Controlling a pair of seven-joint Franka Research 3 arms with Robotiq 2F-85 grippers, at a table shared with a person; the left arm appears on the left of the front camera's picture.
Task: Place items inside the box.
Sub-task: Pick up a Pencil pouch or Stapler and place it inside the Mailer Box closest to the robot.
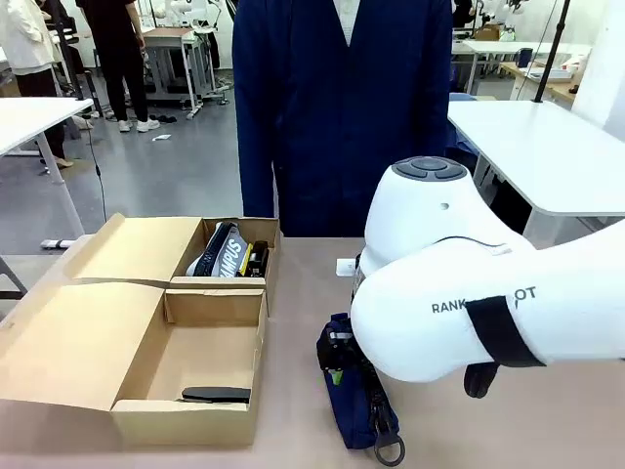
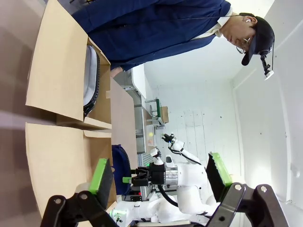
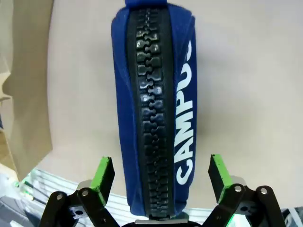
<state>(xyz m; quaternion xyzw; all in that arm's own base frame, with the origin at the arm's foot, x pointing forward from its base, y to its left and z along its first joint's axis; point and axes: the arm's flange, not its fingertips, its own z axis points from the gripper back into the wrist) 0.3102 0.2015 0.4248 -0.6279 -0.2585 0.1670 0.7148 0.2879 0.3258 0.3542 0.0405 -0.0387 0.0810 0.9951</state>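
Observation:
The long navy zip pouch lies on the table right of the cardboard box, its ring pull toward me. My right gripper is open, lowered over the pouch, with one green pad on each side of it and a gap to both. A small black stapler lies in the box's near compartment. In the far compartment a yellow utility knife sits beside a black-and-white pouch. My left gripper is open with nothing between its fingers, looking over the box.
A person in a dark blue coat stands at the far edge of the table. The box's flaps are folded out to the left. A small white thing sticks out from my right arm's wrist, partly hidden.

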